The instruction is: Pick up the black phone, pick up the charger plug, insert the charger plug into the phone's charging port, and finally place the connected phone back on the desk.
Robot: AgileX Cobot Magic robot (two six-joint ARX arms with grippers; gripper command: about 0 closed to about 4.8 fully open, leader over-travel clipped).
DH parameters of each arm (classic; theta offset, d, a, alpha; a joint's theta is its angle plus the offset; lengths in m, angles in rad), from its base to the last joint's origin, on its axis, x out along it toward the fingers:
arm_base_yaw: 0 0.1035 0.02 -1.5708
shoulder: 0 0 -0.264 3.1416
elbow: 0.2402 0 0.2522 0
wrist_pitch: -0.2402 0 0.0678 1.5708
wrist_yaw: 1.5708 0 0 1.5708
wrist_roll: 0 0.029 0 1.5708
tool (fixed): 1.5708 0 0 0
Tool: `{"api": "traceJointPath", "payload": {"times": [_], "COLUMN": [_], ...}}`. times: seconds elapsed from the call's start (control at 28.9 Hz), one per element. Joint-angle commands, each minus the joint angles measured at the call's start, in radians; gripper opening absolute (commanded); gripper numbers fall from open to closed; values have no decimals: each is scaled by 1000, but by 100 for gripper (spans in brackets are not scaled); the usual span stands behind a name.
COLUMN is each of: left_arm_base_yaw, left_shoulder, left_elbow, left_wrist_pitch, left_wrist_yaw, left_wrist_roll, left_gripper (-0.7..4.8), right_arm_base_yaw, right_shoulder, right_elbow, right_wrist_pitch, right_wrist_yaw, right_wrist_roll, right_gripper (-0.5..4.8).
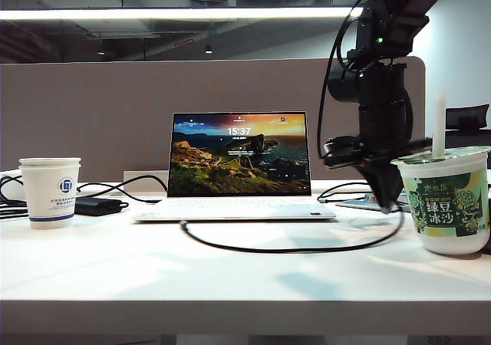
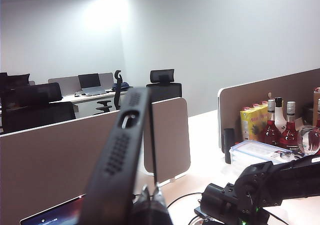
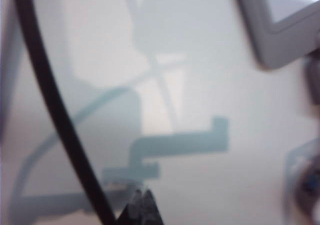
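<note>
On the desk (image 1: 230, 276), seen from the ext. cam, sits an open laptop (image 1: 238, 165) w/ a lit landscape screen, a paper cup (image 1: 50, 192) far left, a black power brick (image 1: 97, 205) beside it, and a green-label drink cup (image 1: 449, 199) w/ straw at right. My right arm comes down just left of that drink cup, right gripper (image 1: 385, 195) pointing at the tabletop, tips low near the black cable (image 1: 291, 247) that loops across the front of the laptop. My left gripper isn't visible here.

Left wrist cam: my left gripper (image 2: 149, 197) is pinched closed on the black phone (image 2: 120, 155), held up edge-on well above the desk; the phone's charging port (image 2: 129, 119) shows as an oblong slot in the short edge, speaker holes below it. Right arm shows dark, lower down.

Right wrist cam: blurry. My right gripper (image 3: 141, 205) has its fingertips closed together just above the white surface, the cable touching or right beside them; can't tell if it's pinched. Charger plug tip not identifiable. A grey laptop corner (image 3: 275, 30) is well apart.
</note>
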Motion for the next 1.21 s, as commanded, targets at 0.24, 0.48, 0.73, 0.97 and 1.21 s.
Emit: {"api": "traceJointPath", "payload": {"times": [0.24, 0.48, 0.73, 0.97, 1.21], "left_arm_base_yaw": [2, 2, 2, 2, 2], "left_shoulder": [-6, -6, -6, -6, -6], "left_elbow": [8, 8, 8, 8, 8], "left_wrist_pitch": [39, 39, 39, 39, 39], "left_wrist_yaw": [3, 3, 0, -1, 0], "left_wrist_roll": [-4, -4, -4, -4, -4], "left_gripper": [-7, -7, -7, -7, -7], "right_arm_base_yaw": [0, 2, 2, 1, 1], "right_shoulder": [-62, -114, -212, -321, -364], "right_elbow": [4, 5, 5, 5, 5], "right_wrist_pitch": [112, 295, 427, 595, 780], "right_wrist_yaw": [92, 29, -113, -302, -534], "right_wrist_roll": [-204, -257, -256, -244, -156], "right_gripper": [-3, -2, -2, -2, -2]}}
